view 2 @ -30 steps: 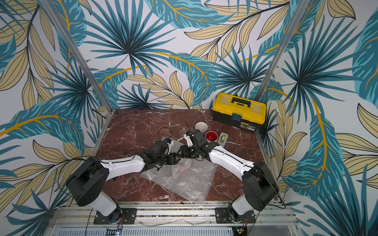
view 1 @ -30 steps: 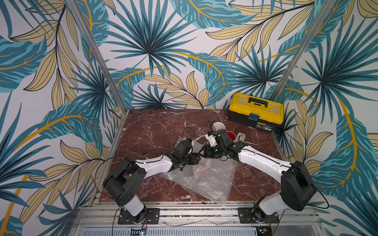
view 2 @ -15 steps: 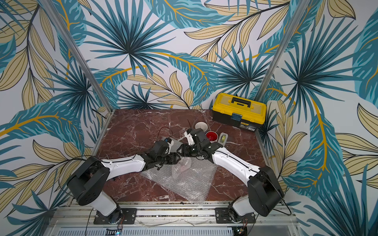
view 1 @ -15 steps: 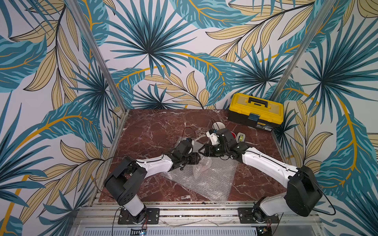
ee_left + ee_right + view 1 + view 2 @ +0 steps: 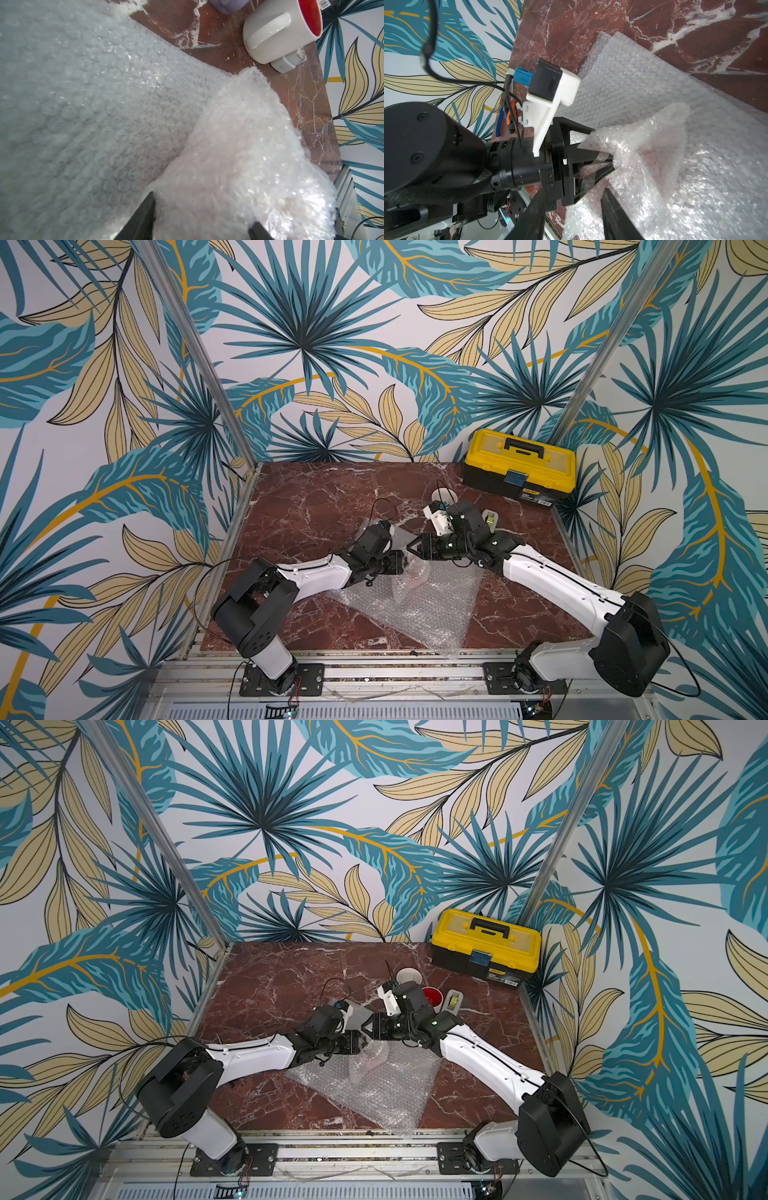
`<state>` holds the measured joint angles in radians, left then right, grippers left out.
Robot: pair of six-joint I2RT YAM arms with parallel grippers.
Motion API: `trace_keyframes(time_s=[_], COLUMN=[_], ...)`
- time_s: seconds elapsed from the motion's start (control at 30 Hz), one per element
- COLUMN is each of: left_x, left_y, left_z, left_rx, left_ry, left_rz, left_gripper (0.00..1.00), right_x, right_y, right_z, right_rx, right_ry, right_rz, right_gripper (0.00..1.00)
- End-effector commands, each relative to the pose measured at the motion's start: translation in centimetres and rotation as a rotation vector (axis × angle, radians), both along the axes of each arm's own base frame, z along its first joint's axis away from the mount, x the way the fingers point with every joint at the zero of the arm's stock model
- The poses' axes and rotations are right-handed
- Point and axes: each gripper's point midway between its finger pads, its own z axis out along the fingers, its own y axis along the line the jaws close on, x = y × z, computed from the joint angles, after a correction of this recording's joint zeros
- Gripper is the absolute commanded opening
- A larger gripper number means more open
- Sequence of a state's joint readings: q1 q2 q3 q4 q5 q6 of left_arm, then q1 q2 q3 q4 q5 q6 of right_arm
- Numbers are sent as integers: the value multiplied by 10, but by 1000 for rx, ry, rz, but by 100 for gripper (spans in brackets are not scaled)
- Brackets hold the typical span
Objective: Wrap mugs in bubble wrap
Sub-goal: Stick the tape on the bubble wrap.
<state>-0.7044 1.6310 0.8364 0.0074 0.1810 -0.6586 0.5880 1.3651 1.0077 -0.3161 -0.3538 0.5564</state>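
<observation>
The left gripper [image 5: 604, 148] has its fingers clamped on a crumpled bundle of bubble wrap [image 5: 239, 145] near the table [image 5: 316, 506] centre, and a pinkish shape shows through it. The right gripper [image 5: 412, 549] points toward 9 o'clock at the bundle, its fingers apart with nothing between them. A flat sheet [image 5: 424, 610] lies toward 6 o'clock. The white mug [image 5: 276, 35] and lavender mug [image 5: 409, 974] stand unwrapped near 1 o'clock.
</observation>
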Motion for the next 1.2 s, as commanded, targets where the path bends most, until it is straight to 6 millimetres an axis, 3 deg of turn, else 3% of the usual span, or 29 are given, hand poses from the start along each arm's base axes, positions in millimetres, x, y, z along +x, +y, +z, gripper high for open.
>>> trace_keyframes(time_s=[0.0, 0.27, 0.53, 0.93, 1.17], left_x=[-4, -3, -4, -5, -5], left_y=[4, 4, 5, 6, 5], left_z=[-15, -13, -14, -14, -14], left_rx=[59, 56, 58, 59, 59], left_ry=[31, 27, 28, 29, 30], left_rz=[-10, -12, -10, -6, -8], left_gripper=[55, 55, 55, 55, 55], right_x=[-5, -17, -24, -27, -27], right_y=[-11, -16, -2, 15, 13], right_z=[-7, -36, -56, -73, -82], right_rx=[-54, -143, -177, -190, -218], right_ry=[2, -33, -73, -58, -42], right_rz=[-18, 99, 171, 212, 202], right_gripper=[45, 38, 38, 35, 31])
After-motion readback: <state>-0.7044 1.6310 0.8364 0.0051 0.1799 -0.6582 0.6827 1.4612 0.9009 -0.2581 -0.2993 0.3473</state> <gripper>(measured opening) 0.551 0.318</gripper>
